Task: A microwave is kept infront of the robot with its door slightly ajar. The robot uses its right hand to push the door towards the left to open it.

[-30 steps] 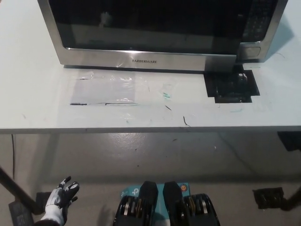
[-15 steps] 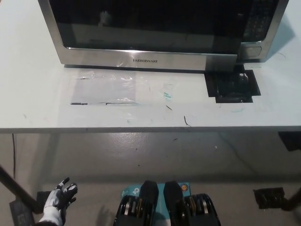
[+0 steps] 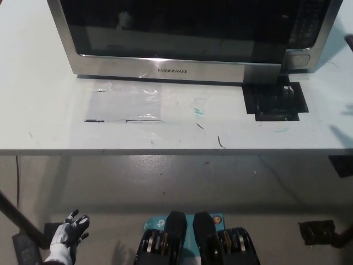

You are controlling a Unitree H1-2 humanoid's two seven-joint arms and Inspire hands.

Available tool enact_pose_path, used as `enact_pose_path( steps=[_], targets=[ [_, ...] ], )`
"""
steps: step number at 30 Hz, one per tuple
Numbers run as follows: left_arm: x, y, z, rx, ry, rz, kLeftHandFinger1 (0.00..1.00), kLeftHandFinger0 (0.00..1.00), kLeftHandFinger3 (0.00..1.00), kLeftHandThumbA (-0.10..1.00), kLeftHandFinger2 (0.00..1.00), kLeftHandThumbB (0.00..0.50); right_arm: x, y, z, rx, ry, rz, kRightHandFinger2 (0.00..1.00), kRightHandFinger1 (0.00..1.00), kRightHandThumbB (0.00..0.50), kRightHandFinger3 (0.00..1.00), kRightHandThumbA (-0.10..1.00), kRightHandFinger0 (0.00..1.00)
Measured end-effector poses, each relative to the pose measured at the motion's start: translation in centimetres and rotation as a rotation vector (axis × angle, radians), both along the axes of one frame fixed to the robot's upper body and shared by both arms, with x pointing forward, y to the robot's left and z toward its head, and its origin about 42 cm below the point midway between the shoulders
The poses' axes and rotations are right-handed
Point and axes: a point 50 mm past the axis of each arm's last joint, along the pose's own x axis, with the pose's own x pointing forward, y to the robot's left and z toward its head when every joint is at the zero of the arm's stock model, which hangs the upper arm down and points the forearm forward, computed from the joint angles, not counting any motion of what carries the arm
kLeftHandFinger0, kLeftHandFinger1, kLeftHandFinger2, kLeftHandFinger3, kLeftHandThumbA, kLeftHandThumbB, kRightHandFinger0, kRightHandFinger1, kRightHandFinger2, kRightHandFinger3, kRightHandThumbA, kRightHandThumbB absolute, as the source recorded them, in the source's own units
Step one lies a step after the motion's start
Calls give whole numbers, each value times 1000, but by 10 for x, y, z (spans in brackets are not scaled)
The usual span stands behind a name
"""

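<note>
I see my white left hand (image 3: 68,236) resting low, well below the front edge of the table (image 3: 44,121), palm down with its dark-tipped fingers (image 3: 77,222) spread apart and holding nothing. My black right hand is out of sight but for a fingertip at the right edge.

White table (image 3: 44,118) spans upper frame, top scuffed with pen marks; clear tape patch (image 3: 124,105) left of centre; black square (image 3: 274,101) right; grey concrete floor (image 3: 165,182) below; dark objects at floor edges.
</note>
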Motion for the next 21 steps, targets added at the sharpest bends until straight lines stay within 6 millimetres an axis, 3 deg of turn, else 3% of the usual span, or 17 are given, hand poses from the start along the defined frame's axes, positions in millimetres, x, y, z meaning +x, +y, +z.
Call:
enact_pose_path(
  steps=[3,5,9,14,15,17,19,21],
  targets=[
    [-1,0,0,-1,2,1,913,1000,991,295,905,99,24,4,6,-4,33,23,827,803,216,987,991,624],
    [0,0,0,-1,1,1,942,1000,1000,305,935,96,37,6,11,-8,46,33,829,828,268,975,977,656],
    [-1,0,-1,-1,2,-1,944,1000,1000,321,938,104,61,13,13,-11,89,48,850,862,262,993,988,665],
    [-2,0,-1,0,3,-3,924,970,1000,336,938,104,84,23,2,-30,159,62,849,870,264,964,978,659],
    [-2,0,-1,0,3,-3,924,983,1000,349,938,114,86,24,-1,-31,170,62,863,875,288,961,960,665],
    [-3,0,-2,1,6,-3,896,969,1000,333,905,133,93,27,-10,-28,205,66,877,881,277,969,980,683],
    [-3,0,-2,0,7,-3,902,957,1000,320,936,97,99,29,-19,-27,236,65,873,876,271,971,985,688],
    [-3,0,-2,1,5,-3,900,957,1000,318,931,119,105,32,-24,-21,260,67,891,889,263,991,991,703]
  ],
)
